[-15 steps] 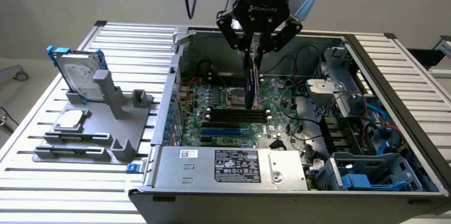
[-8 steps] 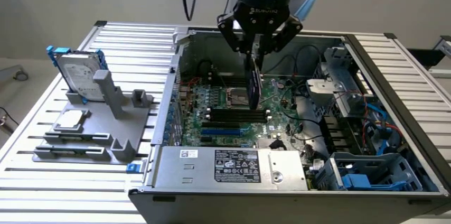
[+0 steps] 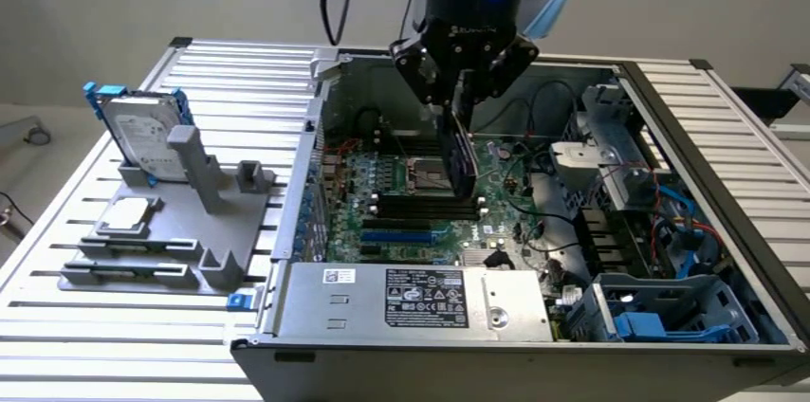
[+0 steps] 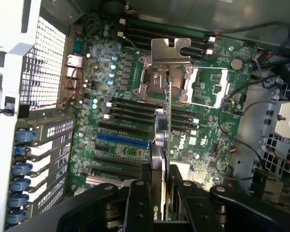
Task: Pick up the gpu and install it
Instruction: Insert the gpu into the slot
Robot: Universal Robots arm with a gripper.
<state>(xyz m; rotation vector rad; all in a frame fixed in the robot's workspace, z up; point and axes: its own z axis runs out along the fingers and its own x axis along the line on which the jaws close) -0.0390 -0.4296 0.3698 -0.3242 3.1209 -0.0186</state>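
Note:
The gpu (image 3: 460, 165) hangs upright and edge-on inside the open computer case (image 3: 294, 203), over the motherboard (image 3: 379, 189) near the CPU socket (image 3: 424, 173). My gripper (image 3: 457, 110) is shut on the card's upper edge. In the wrist view the gpu (image 4: 165, 130) runs as a thin strip away from my gripper (image 4: 160, 195), with a black finger (image 4: 137, 203) on either side. Its silver bracket (image 4: 170, 50) is at the far end, and the green board faces one side. The card's lower edge is above the slots; I cannot tell whether it touches them.
A silver hard drive in a blue frame (image 3: 139, 127) stands on a grey fixture (image 3: 177, 231) at the exterior view's left. The power supply (image 3: 405, 298) lies at the case front. Black memory slots (image 3: 424, 203), a blue slot (image 4: 122, 140), cables (image 3: 658, 222) and drive cages (image 3: 671, 307) crowd the case.

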